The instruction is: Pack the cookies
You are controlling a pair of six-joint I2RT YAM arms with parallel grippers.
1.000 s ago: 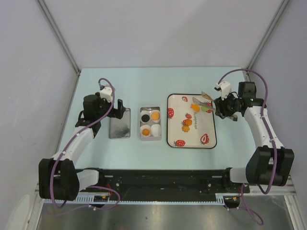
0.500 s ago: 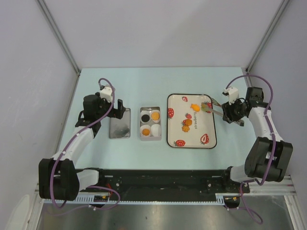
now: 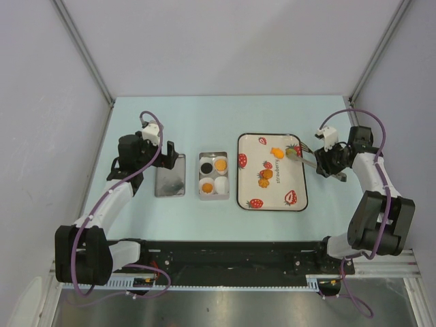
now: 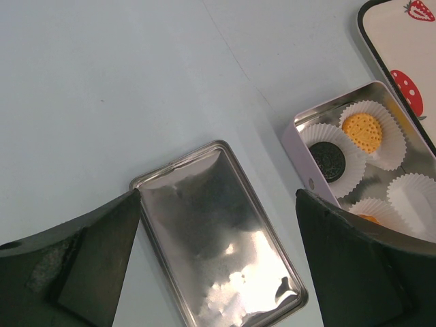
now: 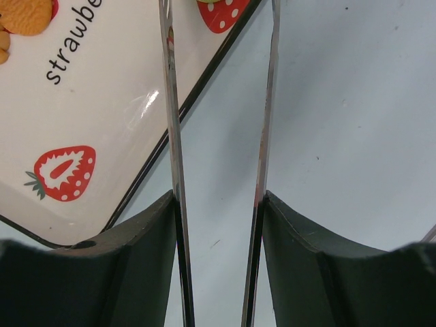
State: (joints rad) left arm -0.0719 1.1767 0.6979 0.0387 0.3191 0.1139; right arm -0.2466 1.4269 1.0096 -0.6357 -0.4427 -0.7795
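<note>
A silver tin [image 3: 213, 154] holds paper cups with a black cookie [image 3: 206, 165] and two orange cookies [image 3: 221, 164] [image 3: 206, 187]; the left wrist view shows the black one [image 4: 329, 159] and an orange one [image 4: 362, 131]. A green cookie [image 3: 293, 153] lies on the strawberry tray [image 3: 279, 191]. My right gripper [image 3: 328, 160] [image 5: 219, 204] is shut on metal tongs [image 3: 306, 159] [image 5: 170, 102], whose tips reach the green cookie; I cannot tell whether they pinch it. My left gripper [image 3: 170, 152] [image 4: 218, 204] hangs open over the tin lid [image 4: 218, 259].
The lid [image 3: 170, 176] lies flat left of the tin. One white cup [image 3: 221, 182] in the tin is empty. Three orange shapes [image 3: 277, 152] [image 3: 266, 175] sit on the tray among printed strawberries. The tray's black rim [image 5: 197, 88] runs under the tongs.
The right wrist has lowered and shifted a little, and the tongs still reach in from the tray's right edge. The green cookie and left arm have not moved.
</note>
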